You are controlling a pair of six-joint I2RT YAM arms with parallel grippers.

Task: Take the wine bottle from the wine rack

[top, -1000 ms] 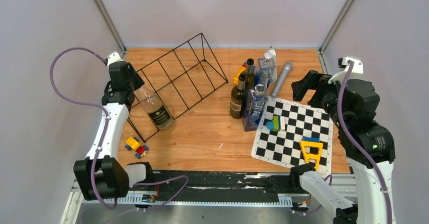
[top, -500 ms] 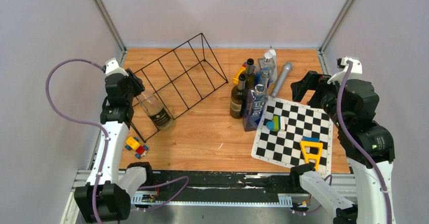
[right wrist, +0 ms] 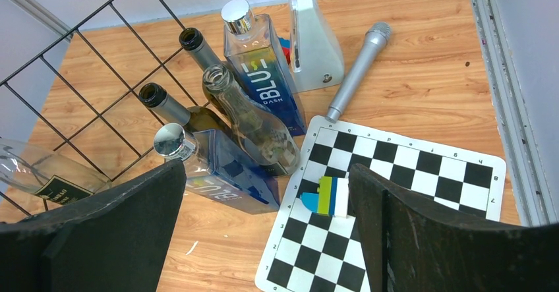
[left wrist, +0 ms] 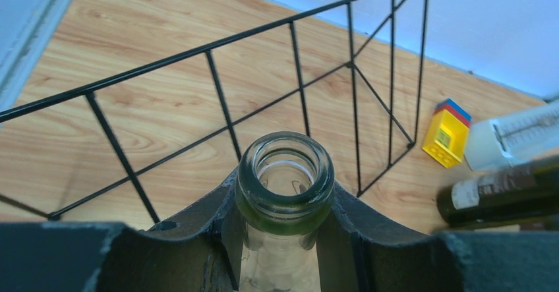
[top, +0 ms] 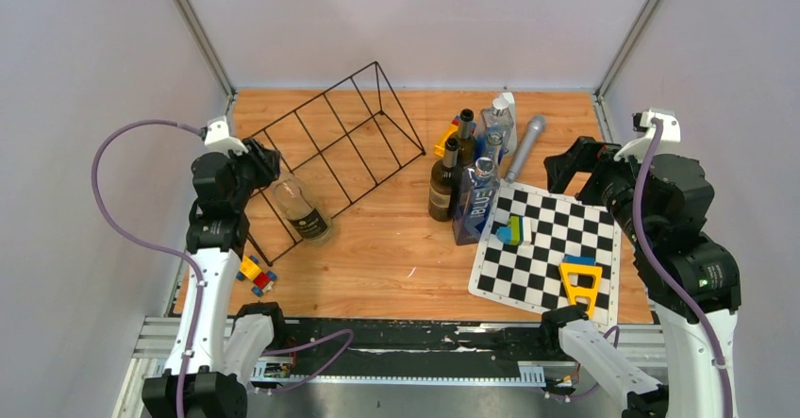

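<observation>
The wine rack (top: 324, 95) is a long black wire frame lying diagonally at the back left; it also shows in the left wrist view (left wrist: 209, 51) and the right wrist view (right wrist: 72, 29). A clear wine bottle (top: 302, 210) with a dark label lies tilted in its near-left end slot, base toward the table's middle. My left gripper (top: 259, 165) is shut on the bottle's neck; in the left wrist view the green-tinted mouth (left wrist: 285, 173) sits between the fingers (left wrist: 198, 233). My right gripper (top: 571, 168) is open and empty, above the checkerboard mat.
Two dark bottles (top: 443, 182), two blue-labelled bottles (top: 476, 206) and a clear bottle stand in a cluster mid-table. A grey microphone (top: 525, 144) lies behind the checkerboard mat (top: 552, 258), which bears a toy block piece (top: 514, 231) and an orange triangle (top: 580, 284). A toy car (top: 255, 274) lies front left.
My left wrist has moved right and toward the front with the bottle's neck in it. The bottle has slid a little right. The right arm has barely moved.
</observation>
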